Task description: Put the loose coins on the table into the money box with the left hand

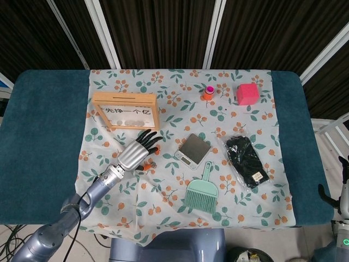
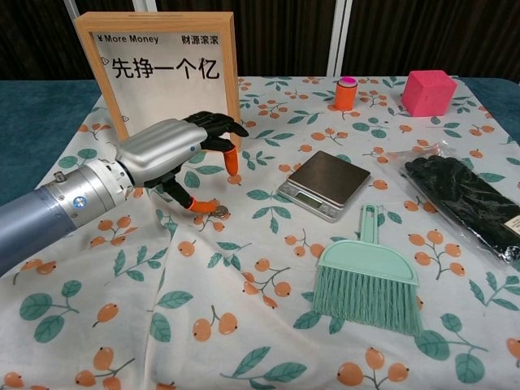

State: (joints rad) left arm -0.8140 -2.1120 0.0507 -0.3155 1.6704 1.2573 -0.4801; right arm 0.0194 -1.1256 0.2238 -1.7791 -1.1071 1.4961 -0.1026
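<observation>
The money box [image 2: 166, 69] is a wooden frame with a white front, standing upright at the back left; from the head view [image 1: 125, 111] its top slot and some coins inside show. One small coin [image 2: 220, 211] lies on the flowered cloth in front of it. My left hand [image 2: 175, 150] hovers just left of the coin with its fingers spread and holds nothing. Its orange thumb tip is close beside the coin. My right hand [image 1: 341, 191] shows only partly at the right edge, off the table, with its fingers apart and nothing in them.
A small silver scale [image 2: 323, 183] sits right of the coin, and a green hand brush [image 2: 370, 280] lies nearer the front. A black packet [image 2: 467, 199] lies at the right. A pink cube [image 2: 428, 91] and an orange bottle [image 2: 346, 93] stand at the back.
</observation>
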